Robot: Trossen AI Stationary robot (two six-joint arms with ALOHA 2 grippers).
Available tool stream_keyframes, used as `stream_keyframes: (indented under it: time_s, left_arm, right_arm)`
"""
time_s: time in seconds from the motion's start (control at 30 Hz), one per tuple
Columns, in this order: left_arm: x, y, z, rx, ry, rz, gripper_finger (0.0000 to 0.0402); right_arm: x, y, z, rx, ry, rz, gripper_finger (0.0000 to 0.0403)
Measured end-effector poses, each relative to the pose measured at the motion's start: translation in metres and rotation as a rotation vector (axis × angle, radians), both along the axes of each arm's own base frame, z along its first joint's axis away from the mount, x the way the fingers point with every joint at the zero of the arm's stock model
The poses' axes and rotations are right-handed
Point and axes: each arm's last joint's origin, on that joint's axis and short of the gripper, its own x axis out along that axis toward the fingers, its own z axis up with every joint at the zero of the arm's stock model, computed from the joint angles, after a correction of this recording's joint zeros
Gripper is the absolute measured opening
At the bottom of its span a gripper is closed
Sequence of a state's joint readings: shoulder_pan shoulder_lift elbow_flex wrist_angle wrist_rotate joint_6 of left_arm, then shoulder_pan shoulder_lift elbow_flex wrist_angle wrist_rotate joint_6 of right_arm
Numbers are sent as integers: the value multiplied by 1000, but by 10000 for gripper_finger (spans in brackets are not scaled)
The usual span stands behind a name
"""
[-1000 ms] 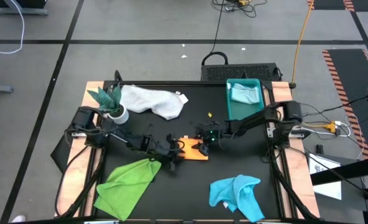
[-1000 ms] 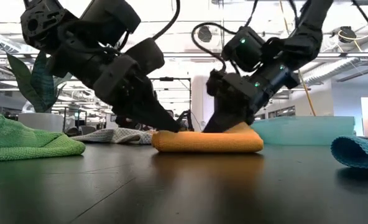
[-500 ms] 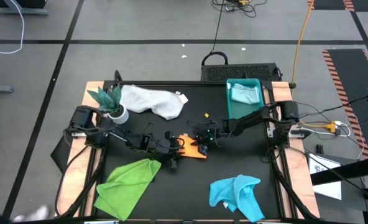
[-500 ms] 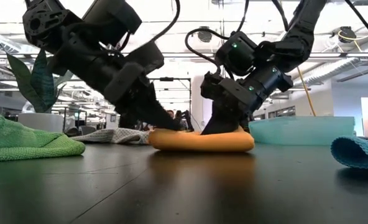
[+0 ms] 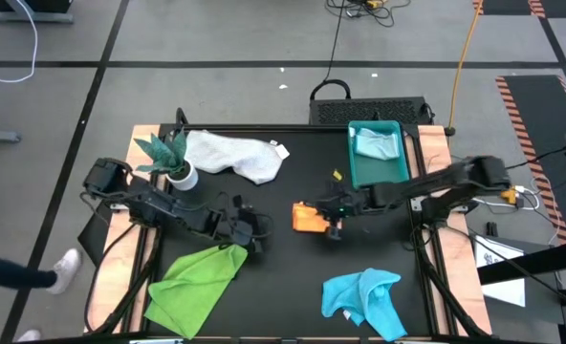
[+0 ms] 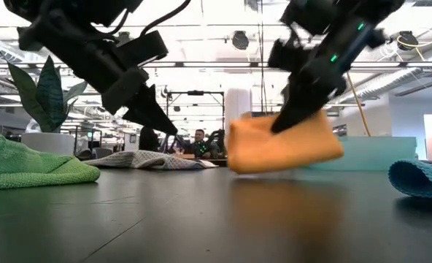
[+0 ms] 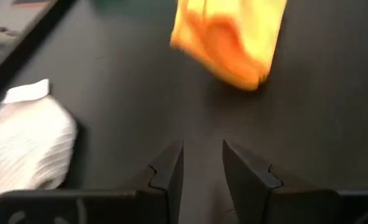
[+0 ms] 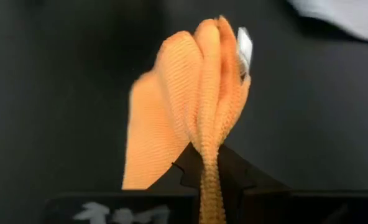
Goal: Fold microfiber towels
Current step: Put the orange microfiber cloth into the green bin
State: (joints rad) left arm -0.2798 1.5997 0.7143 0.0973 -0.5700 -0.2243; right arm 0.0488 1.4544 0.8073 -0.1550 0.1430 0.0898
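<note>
On the black worktop (image 5: 283, 277), from left to right: the lime green towel (image 5: 195, 279) lies crumpled near the front. Beside it, the left claw (image 5: 254, 232) hovers with fingers parted, holding nothing. At the centre, the right claw (image 5: 329, 212) is clamped on the folded orange towel (image 5: 308, 217), lifted clear of the surface. The turquoise towel (image 5: 364, 299) lies front right.

You won't find any writing to read here: the small white tag (image 8: 245, 45) on the orange towel (image 8: 184, 112) shows no legible print.
</note>
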Motion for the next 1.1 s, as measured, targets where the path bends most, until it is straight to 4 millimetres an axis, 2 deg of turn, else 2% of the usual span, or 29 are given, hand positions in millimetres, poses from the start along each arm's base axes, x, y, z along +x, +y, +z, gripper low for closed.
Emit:
stream_keyframes:
  time_s: [0.27, 0.43, 0.57, 0.77, 0.97, 1.1]
  left_arm:
    - [-3, -4, -5, 9, 23, 30, 115]
    - [-4, -4, -6, 11, 31, 31, 115]
    - [-4, -4, -6, 12, 30, 32, 115]
    - [-3, -3, -5, 9, 22, 33, 115]
    - [-3, -3, -5, 11, 23, 31, 115]
    - [-3, -3, -5, 13, 24, 30, 115]
  right_arm:
    - [-51, -5, 49, -175, 23, -52, 6]
    - [-91, -29, 68, -353, 117, -138, 7]
    - [-113, -54, 76, -444, 196, -192, 7]
    - [-128, -103, 72, -478, 354, -284, 7]
    - [-133, -138, 49, -300, 440, -186, 8]
    - [-132, -151, 37, -163, 396, -104, 8]
